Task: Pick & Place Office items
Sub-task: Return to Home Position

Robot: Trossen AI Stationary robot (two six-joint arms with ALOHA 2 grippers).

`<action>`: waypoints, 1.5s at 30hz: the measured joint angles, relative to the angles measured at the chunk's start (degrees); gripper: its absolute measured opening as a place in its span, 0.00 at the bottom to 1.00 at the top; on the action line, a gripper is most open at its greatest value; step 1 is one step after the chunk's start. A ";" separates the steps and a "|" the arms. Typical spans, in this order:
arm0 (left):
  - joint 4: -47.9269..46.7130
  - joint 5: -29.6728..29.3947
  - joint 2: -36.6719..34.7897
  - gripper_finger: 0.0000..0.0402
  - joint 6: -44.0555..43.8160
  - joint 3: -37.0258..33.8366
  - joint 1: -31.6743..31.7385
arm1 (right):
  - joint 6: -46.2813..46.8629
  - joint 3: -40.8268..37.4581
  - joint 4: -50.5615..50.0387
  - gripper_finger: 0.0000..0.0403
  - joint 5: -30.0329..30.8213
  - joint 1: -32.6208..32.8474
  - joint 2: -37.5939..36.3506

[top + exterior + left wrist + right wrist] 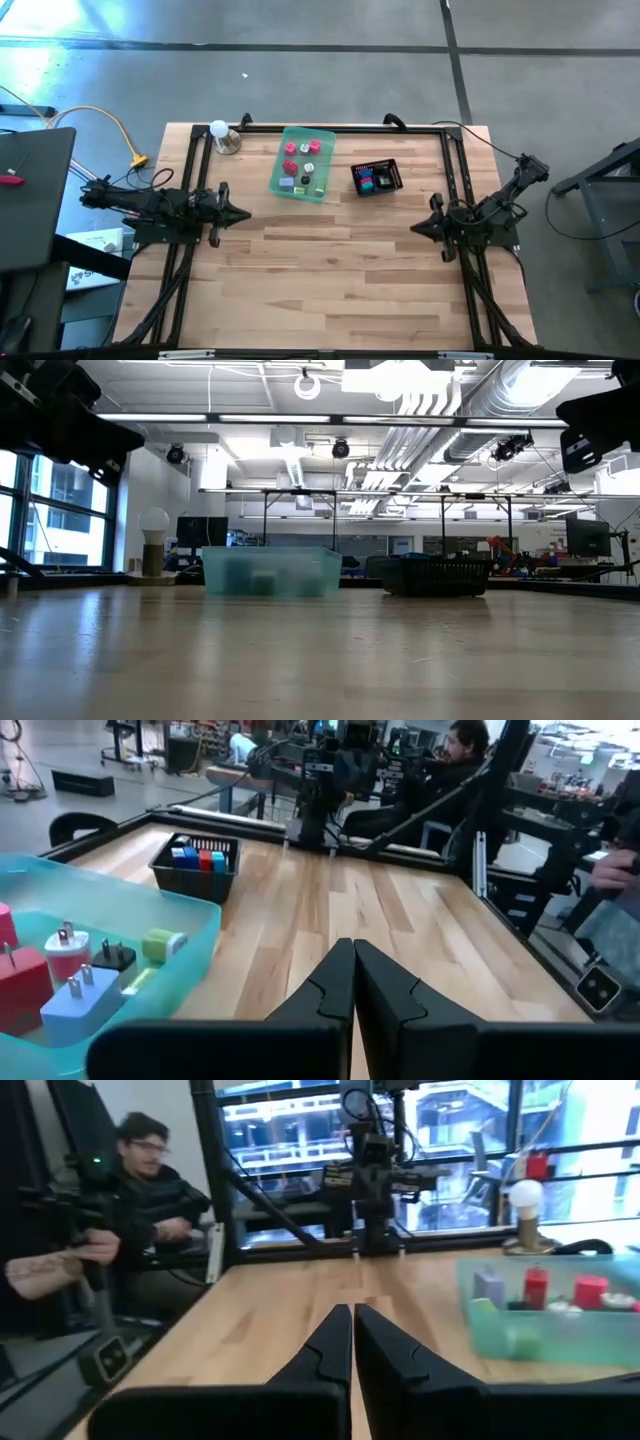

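High view: the office items [291,166] lie in the green tray [277,163] and black basket [375,162], well apart from both pincers. Left gripper [243,214] and right gripper [416,229] are pinched together, empty.

You had the tray [326,172] at the table's [330,280] back centre, the basket [394,168] just right of it, office items [291,149] in both. Lamp [222,133] stood left of the tray.

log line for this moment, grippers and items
left gripper shut, empty, left of green tray | right gripper shut, empty, right of black mesh basket | office items inside tray and basket
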 joint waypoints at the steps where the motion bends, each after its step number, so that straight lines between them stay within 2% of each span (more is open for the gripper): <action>1: 0.27 0.15 -0.02 0.00 -0.03 -0.08 0.10 | 0.43 0.00 0.00 0.01 -0.46 0.00 0.02; 6: 3.44 5.76 -0.02 0.00 -0.04 -1.17 0.15 | 1.57 0.00 -0.09 0.01 -2.21 0.00 0.12; 9: 6.47 6.45 0.09 0.00 1.00 -2.24 0.15 | 0.97 0.02 -0.09 0.01 -1.22 0.00 0.48; 21: 9.09 -2.30 2.45 0.00 1.91 -3.06 2.71 | -2.17 0.04 -0.15 0.01 -0.49 0.00 1.14; 45: 9.64 -2.19 2.67 0.00 1.70 -3.09 3.84 | -2.10 0.04 -0.15 0.00 -0.49 0.00 1.14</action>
